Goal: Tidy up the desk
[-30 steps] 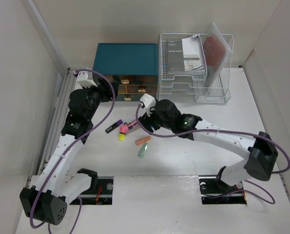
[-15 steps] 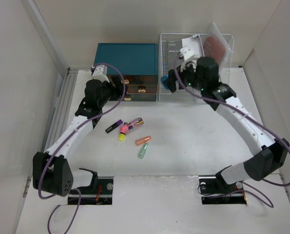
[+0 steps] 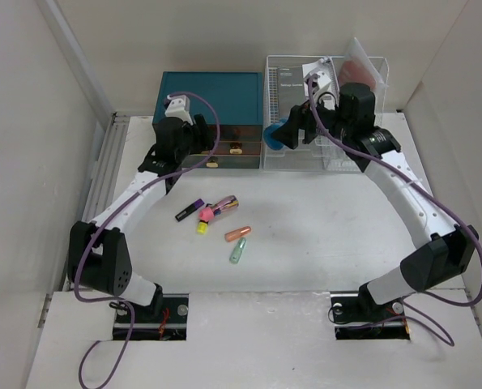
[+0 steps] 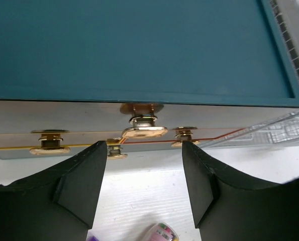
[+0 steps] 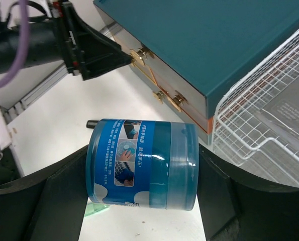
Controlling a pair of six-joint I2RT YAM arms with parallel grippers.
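The worktop (image 3: 322,243) is a big flat white rectangle with a matte look. It fills the whole floor of the booth, with pale walls (image 3: 30,162) around it and two cut-out slots (image 3: 172,312) along the front edge where the arms sit.

On the left, the left hand (image 4: 141,165) is right up at the front of the chest (image 3: 212,97), with its black fingers apart and nothing between them. A shiny gold handle (image 4: 144,131) sits just past the gap. The chest is a boxy teal thing with a smooth top and gold-trimmed drawer fronts.

Mid-worktop there's a loose bunch of pens (image 3: 202,215) in purple, pink and yellow, plus an orange stubby one (image 3: 237,234) and a pale green one (image 3: 238,252) just beside it.

Further right, the right hand (image 5: 141,170) is clamped on a jar (image 5: 141,165). It's a glossy blue plastic cylinder with a printed label and a clear band at one end, held up in the air by the gap between chest and rack (image 3: 362,154). The rack is white wire mesh with stacked trays, and a grey booklet (image 3: 301,89) lies on top.
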